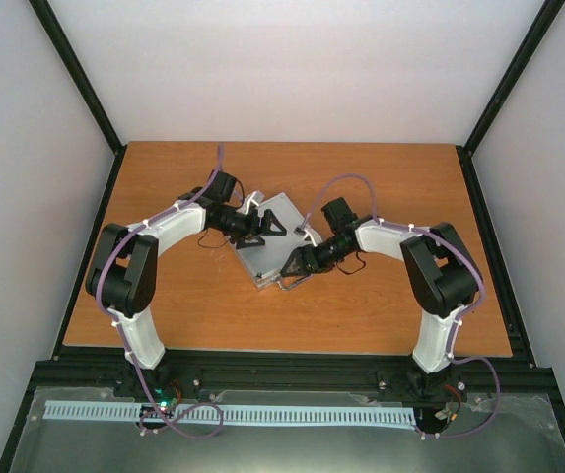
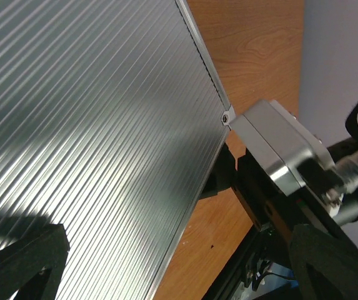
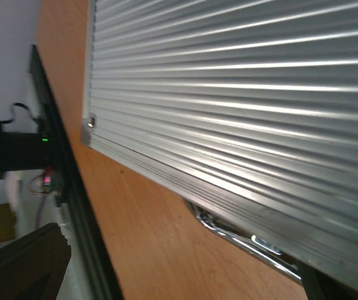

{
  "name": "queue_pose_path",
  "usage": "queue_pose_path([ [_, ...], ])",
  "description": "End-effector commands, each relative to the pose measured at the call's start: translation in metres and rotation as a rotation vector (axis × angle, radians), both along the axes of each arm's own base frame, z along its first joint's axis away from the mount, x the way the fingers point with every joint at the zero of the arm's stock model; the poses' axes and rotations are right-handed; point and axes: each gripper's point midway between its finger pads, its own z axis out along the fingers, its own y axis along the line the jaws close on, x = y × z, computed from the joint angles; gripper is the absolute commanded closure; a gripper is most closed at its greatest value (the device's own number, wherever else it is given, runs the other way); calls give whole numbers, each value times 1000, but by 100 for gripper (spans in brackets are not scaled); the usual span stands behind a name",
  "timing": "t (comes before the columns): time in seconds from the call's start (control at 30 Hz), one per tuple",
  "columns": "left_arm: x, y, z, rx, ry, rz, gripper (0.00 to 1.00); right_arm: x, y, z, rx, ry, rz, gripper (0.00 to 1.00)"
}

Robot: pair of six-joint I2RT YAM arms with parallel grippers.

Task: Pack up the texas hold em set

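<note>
Silver ribbed metal sits mid-table in the overhead view: the case [image 1: 270, 244] lies shut and flat on the wooden table [image 1: 381, 187], turned at a slant. The left gripper [image 1: 260, 229] hangs over its far-left corner and the right gripper [image 1: 294, 270] over its near edge. No chips, cards or dice show anywhere, so they are presumably inside.

From the left wrist, the ribbed lid fills most of the frame, with one corner rivet in sight. Both black fingers [image 2: 22, 262] stand wide apart at the bottom corners with nothing pinched between them. The right arm [image 2: 278, 150] is just beyond the case's corner.

From the right wrist, the lid again fills the frame, and a chrome fitting [image 3: 228, 230] pokes out under its edge; handle or latch, I cannot tell. These fingers [image 3: 22, 262] are spread wide too, holding nothing.

Packing looks almost finished. What likely remains is fastening the lid, which calls for a careful press at that edge without skidding the case.
</note>
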Motion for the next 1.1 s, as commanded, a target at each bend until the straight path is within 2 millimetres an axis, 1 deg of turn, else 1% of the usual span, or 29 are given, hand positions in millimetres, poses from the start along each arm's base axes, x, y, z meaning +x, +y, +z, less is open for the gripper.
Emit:
queue_pose_path([
  [0.0, -11, 8, -31, 84, 83, 13, 0, 1, 7, 9, 113, 91, 47, 0],
  [0.1, -12, 8, -33, 87, 86, 14, 0, 2, 11, 11, 144, 118, 58, 0],
  [0.2, -12, 9, -34, 90, 88, 16, 0, 4, 9, 11, 116, 94, 47, 0],
  [0.3, -12, 9, -35, 93, 87, 16, 0, 6, 2, 11, 66, 57, 21, 0],
  [0.43, -11, 8, -34, 91, 85, 18, 0, 12, -12, 0, -63, 18, -37, 0],
  [0.57, -11, 9, -32, 96, 77, 17, 0, 10, -25, -6, -137, -4, -64, 0],
  [0.63, -11, 10, -32, 99, 75, 17, 0, 8, -30, -5, -163, -17, -72, 0],
  [0.77, -12, 10, -33, 102, 78, 14, 0, 2, -33, 6, -154, -38, -70, 1],
  [0.8, -12, 10, -34, 103, 78, 14, 0, 0, -33, 9, -142, -37, -67, 5],
  [0.87, -10, 10, -34, 104, 80, 15, 0, -6, -33, 17, -116, -46, -64, 20],
  [0.9, -10, 10, -35, 103, 80, 14, 0, -9, -34, 19, -109, -51, -63, 32],
  [0.93, -11, 10, -35, 105, 81, 13, 0, -12, -35, 23, -103, -61, -63, 48],
  [0.97, -10, 10, -36, 104, 79, 12, 0, -13, -37, 24, -103, -69, -67, 72],
  [1.0, -10, 10, -37, 105, 81, 12, 0, -15, -39, 25, -106, -78, -71, 92],
  [1.03, -11, 10, -38, 107, 84, 9, 0, -16, -40, 24, -103, -82, -71, 96],
  [1.07, -12, 11, -40, 109, 87, 10, 0, -17, -39, 24, -94, -84, -67, 97],
])
